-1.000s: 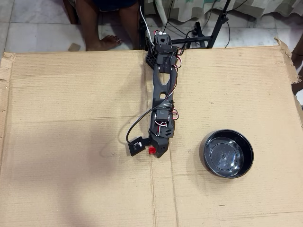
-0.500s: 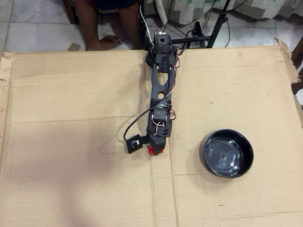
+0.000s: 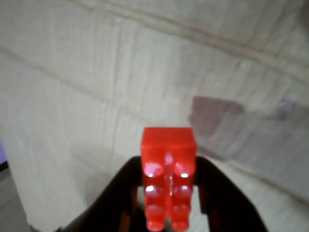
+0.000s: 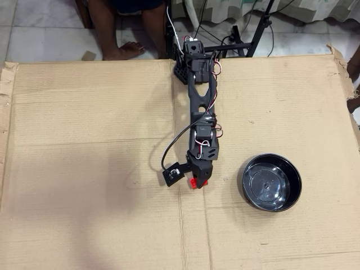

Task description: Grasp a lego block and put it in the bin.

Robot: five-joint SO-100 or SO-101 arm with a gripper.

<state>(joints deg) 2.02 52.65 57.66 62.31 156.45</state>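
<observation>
Cardboard [image 4: 84, 140] bears one bin [image 4: 271, 182]; fingers [image 3: 212, 193] pinch one lego block [image 3: 168, 174].

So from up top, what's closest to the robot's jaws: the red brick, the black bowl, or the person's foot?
1. Brick: held between the jaws of the gripper.
2. Bowl: to the right in the overhead view.
3. Foot: top left, off the cardboard.

**Plastic on cardboard**

The lego block [image 3: 169, 179] is glossy red plastic, its studs catching highlights. The bin [image 4: 271, 182] is shiny black plastic. The pincer [image 4: 198, 181] looks like matt black plastic, though blurred up close. Corrugated brown cardboard [image 4: 84, 140], matt and ribbed, covers the counter.
</observation>
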